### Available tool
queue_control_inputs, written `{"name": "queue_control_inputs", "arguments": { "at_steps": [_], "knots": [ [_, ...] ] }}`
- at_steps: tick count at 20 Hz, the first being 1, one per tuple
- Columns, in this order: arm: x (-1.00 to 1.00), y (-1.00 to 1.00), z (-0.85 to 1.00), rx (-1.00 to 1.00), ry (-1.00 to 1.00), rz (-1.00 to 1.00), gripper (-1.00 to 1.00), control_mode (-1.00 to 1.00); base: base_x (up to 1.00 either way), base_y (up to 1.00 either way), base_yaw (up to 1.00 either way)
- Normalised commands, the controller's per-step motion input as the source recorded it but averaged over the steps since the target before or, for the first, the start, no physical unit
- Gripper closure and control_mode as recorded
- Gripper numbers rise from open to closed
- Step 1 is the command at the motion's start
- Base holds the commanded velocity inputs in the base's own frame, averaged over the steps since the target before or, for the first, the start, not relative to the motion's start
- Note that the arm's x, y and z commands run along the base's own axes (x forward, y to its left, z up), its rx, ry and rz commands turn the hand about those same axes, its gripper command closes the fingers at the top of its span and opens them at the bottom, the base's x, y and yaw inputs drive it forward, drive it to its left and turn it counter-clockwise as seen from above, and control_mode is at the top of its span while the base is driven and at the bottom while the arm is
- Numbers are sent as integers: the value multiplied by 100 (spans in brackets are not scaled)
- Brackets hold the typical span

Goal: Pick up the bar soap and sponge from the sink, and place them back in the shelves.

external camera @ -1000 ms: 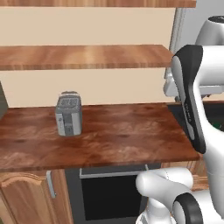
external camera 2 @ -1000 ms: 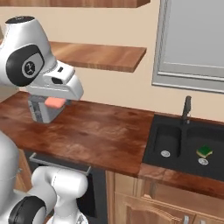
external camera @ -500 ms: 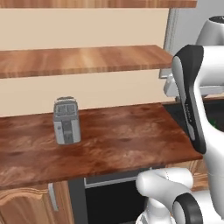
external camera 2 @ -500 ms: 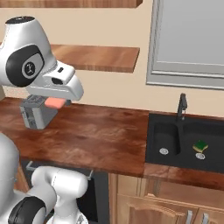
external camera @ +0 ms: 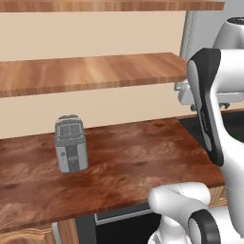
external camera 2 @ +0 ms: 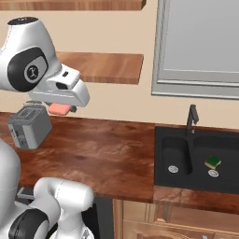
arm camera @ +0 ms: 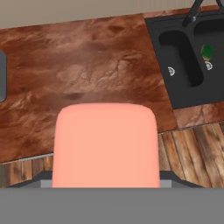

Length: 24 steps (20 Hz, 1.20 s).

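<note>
Your gripper (external camera 2: 59,109) stays clamped on the salmon-pink rounded bar soap (arm camera: 106,144), held high over the brown wooden worktop (external camera 2: 107,149). The base has driven forward, leaving the yellow-and-green sponge (external camera 2: 213,162) in the black sink (external camera 2: 196,161); the brown plank shelves (external camera: 90,71) are next.

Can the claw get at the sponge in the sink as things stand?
Probably not yet. The claw is shut on the soap, high over the counter beside the toaster, while the sponge lies in the far sink basin.
</note>
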Motion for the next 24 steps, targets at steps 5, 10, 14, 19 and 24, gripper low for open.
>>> {"name": "queue_control_inputs", "arguments": {
  "at_steps": [5, 10, 14, 19, 24],
  "knots": [
    [0, 0, 0, 0, 0, 0, 100, 100, 21, 7, -2],
    [0, 0, 0, 0, 0, 0, 100, 100, 0, 0, 0],
    [0, 0, 0, 0, 0, 0, 100, 100, 0, 0, 0],
    [0, 0, 0, 0, 0, 0, 100, 100, 0, 0, 0],
    [0, 0, 0, 0, 0, 0, 100, 100, 0, 0, 0]
  ]
}}
